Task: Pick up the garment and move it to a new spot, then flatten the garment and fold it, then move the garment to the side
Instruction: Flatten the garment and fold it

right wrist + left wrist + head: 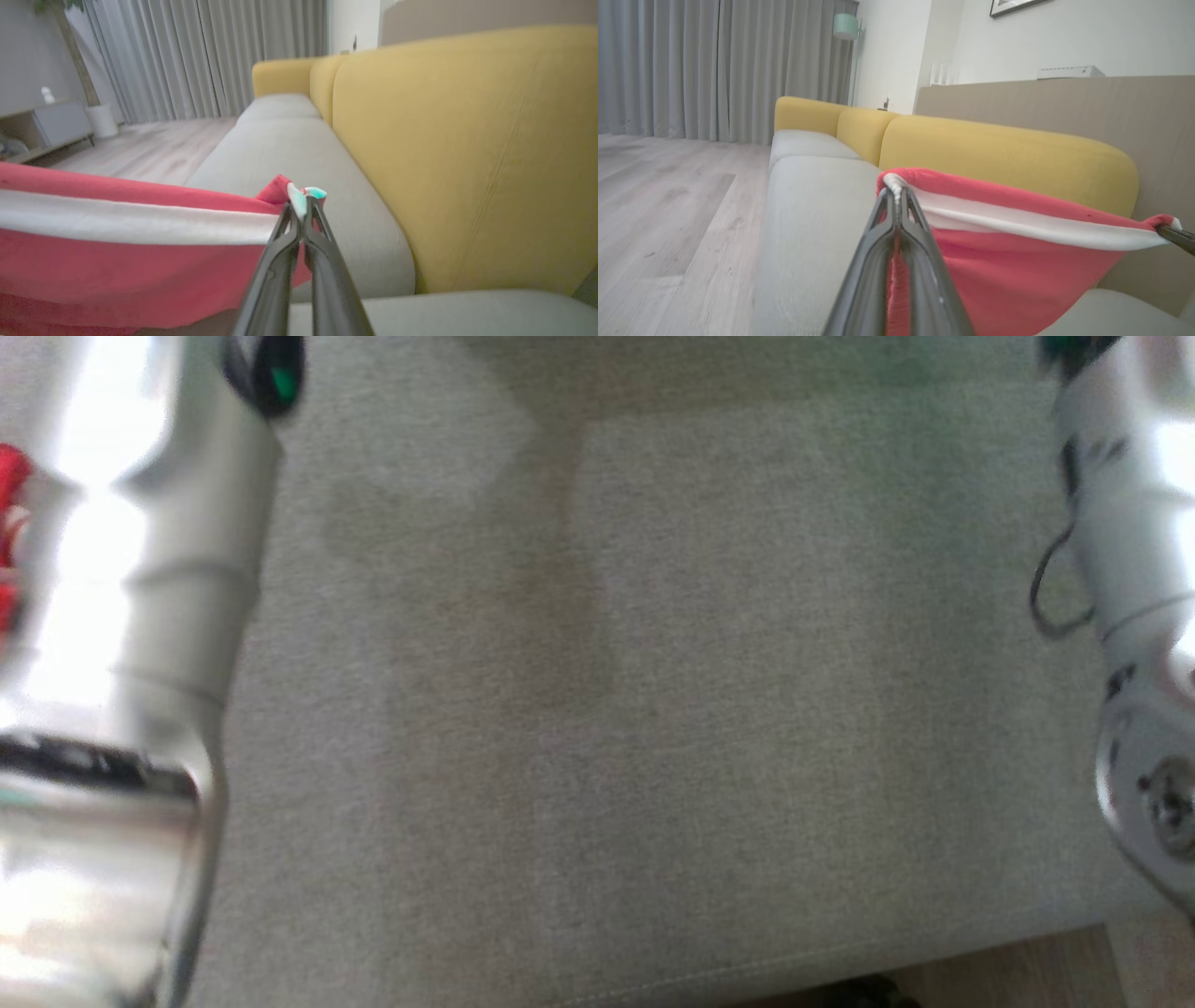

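our left gripper (pixel 895 192) and right gripper (pixel 299 206) pinch the red garment (pixel 1008 261) taut above the sofa seat (pixel 817 210); overstretching could pull a corner free.

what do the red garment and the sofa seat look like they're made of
The garment: soft matte cloth, perhaps fleece or knit; it sags and folds loosely. The sofa seat: matte grey woven upholstery; a fine weave shows.
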{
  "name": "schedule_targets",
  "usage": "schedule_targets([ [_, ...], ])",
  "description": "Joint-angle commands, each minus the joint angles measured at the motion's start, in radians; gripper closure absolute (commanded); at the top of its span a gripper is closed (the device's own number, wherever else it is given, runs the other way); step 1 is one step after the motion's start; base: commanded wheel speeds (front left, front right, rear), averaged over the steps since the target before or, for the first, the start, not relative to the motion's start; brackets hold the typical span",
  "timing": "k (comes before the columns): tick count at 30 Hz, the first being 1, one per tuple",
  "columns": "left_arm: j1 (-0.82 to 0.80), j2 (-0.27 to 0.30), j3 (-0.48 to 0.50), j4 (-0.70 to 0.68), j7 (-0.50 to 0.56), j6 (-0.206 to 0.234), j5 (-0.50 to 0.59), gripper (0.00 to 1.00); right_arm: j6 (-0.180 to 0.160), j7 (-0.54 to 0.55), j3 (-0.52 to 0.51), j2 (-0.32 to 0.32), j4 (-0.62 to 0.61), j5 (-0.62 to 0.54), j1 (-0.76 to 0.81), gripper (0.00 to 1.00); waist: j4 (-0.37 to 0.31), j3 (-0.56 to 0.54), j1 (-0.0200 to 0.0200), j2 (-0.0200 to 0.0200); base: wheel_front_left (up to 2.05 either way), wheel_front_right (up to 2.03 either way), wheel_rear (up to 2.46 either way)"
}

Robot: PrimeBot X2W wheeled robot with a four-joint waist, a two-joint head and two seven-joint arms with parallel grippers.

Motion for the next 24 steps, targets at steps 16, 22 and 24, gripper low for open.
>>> schedule_targets([
  [16,0.504,0.084,-0.318,-0.246,-0.009,-0.003,-0.253,1.0,0.007,0.22,0.166,-0.141,0.031,0.279,0.347,1.0,0.033,-0.191,-0.0001,0.0001,0.0,0.0,0.0],
  [22,0.66,0.086,-0.359,-0.323,-0.008,0.003,-0.262,1.0,0.007,0.32,0.243,-0.246,-0.12,0.417,0.528,1.0,0.022,-0.264,-0.0001,0.0001,0.0,0.0,0.0],
  [24,0.698,0.09,-0.363,-0.345,-0.007,0.015,-0.265,1.0,0.007,0.341,0.25,-0.273,-0.163,0.446,0.582,1.0,0.018,-0.284,-0.0001,0.0001,0.0,0.0,0.0],
])
